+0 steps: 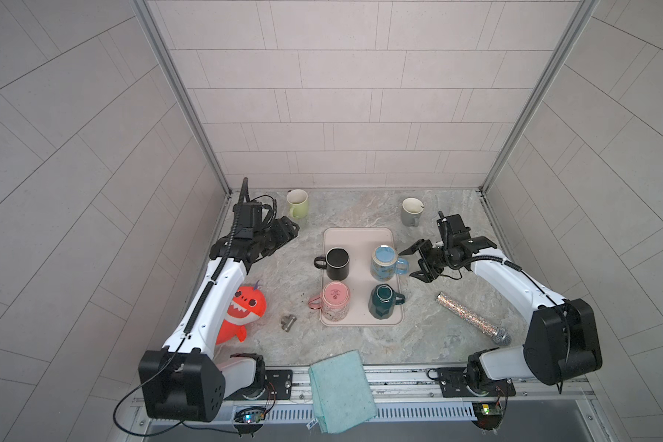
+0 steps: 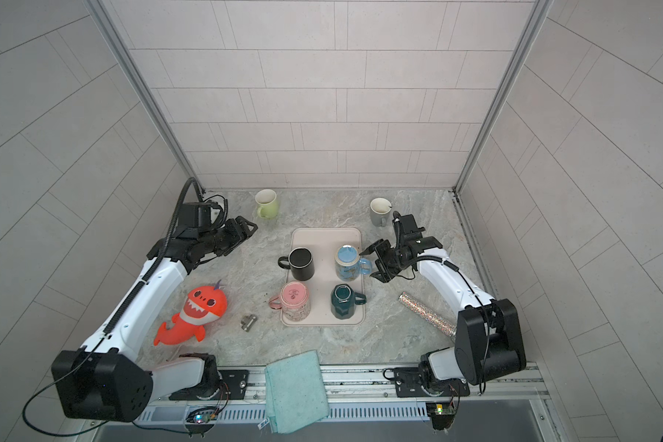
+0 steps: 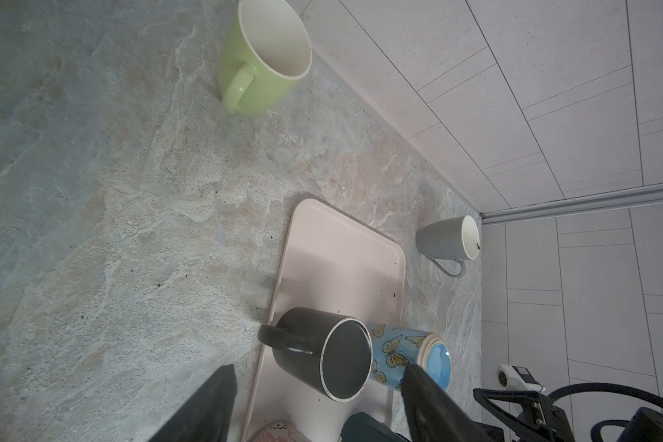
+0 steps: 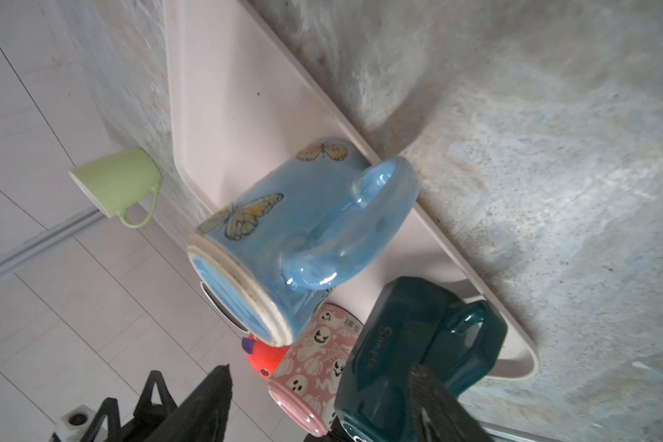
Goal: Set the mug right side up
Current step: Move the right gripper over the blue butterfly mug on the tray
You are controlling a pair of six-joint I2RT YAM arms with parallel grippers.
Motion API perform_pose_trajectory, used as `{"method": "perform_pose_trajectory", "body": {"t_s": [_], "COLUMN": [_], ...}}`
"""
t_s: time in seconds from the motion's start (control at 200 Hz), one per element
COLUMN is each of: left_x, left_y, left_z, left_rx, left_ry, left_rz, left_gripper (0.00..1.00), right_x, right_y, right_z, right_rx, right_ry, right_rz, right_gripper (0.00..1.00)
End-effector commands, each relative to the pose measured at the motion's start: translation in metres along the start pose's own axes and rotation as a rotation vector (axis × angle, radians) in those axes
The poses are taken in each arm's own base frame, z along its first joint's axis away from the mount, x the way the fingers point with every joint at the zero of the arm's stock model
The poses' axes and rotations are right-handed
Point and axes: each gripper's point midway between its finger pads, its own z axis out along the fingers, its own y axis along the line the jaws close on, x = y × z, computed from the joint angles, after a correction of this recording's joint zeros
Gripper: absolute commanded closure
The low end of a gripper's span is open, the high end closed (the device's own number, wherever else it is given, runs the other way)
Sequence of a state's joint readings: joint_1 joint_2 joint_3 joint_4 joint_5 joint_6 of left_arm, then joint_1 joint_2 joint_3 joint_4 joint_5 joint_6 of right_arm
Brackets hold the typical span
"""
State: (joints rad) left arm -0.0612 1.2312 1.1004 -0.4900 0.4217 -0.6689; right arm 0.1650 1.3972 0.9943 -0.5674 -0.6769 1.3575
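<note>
Blue butterfly-patterned ceramic mug (image 1: pixel 384 264) standing upside down at the far right of a pale pink rectangular tray (image 1: pixel 356 239), right gripper (image 1: pixel 406 263) hovering open at the tray's right edge, facing the mug's handle (image 4: pixel 345 229), left gripper (image 1: pixel 294 228) hanging open and empty left of the tray.

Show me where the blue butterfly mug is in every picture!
In a top view: blue butterfly mug on the pink tray, nearest the right gripper.
In a top view: same spot.
Left wrist: just behind the black mug.
Right wrist: close up, handle facing us.
Landmark: the pink tray.
</note>
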Motion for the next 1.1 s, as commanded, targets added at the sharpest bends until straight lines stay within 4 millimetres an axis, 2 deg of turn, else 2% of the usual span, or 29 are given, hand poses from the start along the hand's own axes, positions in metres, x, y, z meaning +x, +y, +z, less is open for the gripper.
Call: {"method": "perform_pose_trajectory", "body": {"t_s": [0.0,0.33,0.585,0.936,1.096], "left_x": [-0.011,-0.012,-0.013,-0.012,-0.012], "left_y": [-0.009,-0.006,-0.004,-0.004,-0.003], "left_z": [-0.002,0.000,0.000,0.002,0.002], "left_rx": [0.035,0.040,0.039,0.051,0.049], "left_ry": [-0.031,-0.027,-0.032,-0.023,-0.025], "left_rz": [-0.016,-0.044,-0.048,-0.082,-0.086], "left_gripper": [0.25,0.25,0.25,0.25,0.25], "right_x": [-0.012,-0.022,-0.027,-0.028,-0.026], "right_y": [0.002,0.009,0.001,-0.007,-0.008], "right_z": [0.003,0.023,0.041,0.052,0.057], "right_rx": [-0.023,-0.056,-0.037,-0.017,-0.013], "right_ry": [-0.020,0.012,0.034,0.052,0.068], "right_rz": [0.096,0.201,0.250,0.259,0.256], "right_gripper": [0.28,0.34,0.38,0.52,0.61]}}
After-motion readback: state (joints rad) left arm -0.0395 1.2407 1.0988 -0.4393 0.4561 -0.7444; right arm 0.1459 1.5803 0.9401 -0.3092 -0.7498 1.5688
